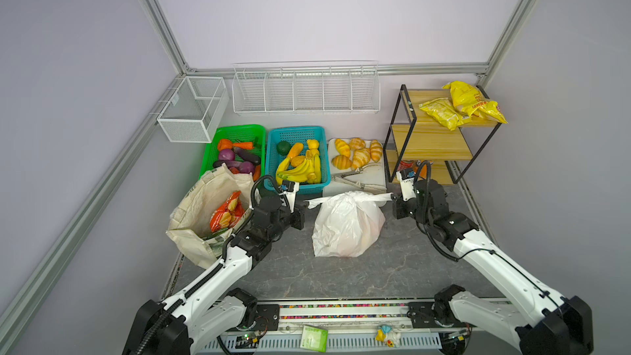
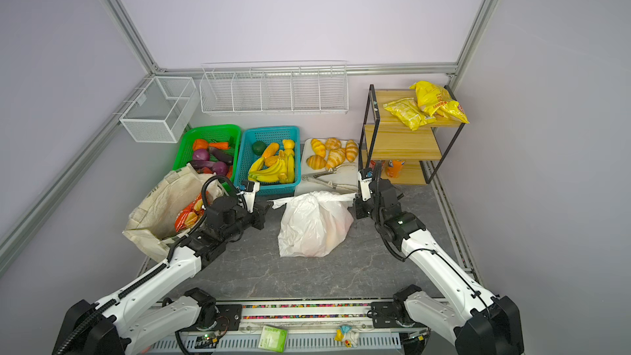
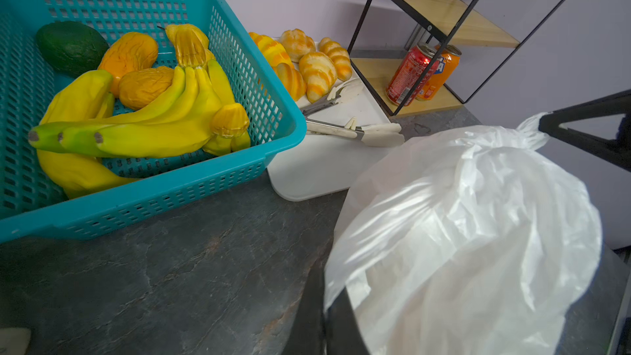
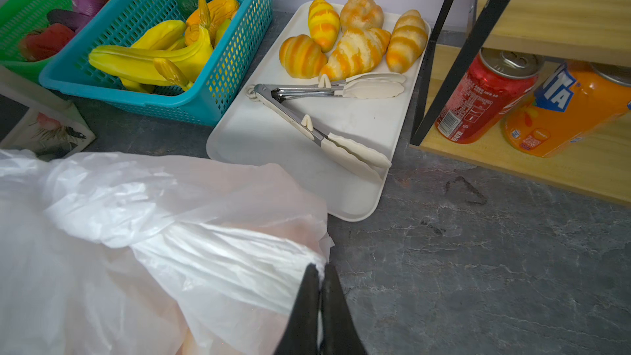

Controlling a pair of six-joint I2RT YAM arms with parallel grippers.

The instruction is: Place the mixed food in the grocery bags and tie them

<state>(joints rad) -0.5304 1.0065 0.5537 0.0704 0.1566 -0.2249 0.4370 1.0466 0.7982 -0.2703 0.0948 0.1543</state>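
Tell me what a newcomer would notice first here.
The plastic bag at mid-table, its handles stretched sideways: one pinched in the left gripper, the other in the right gripper. To its left stands the open tote with a red packet inside.

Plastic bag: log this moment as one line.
step: tying plastic bag | left hand: shut on one handle | right hand: shut on other handle | canvas tote: untied, red packet inside
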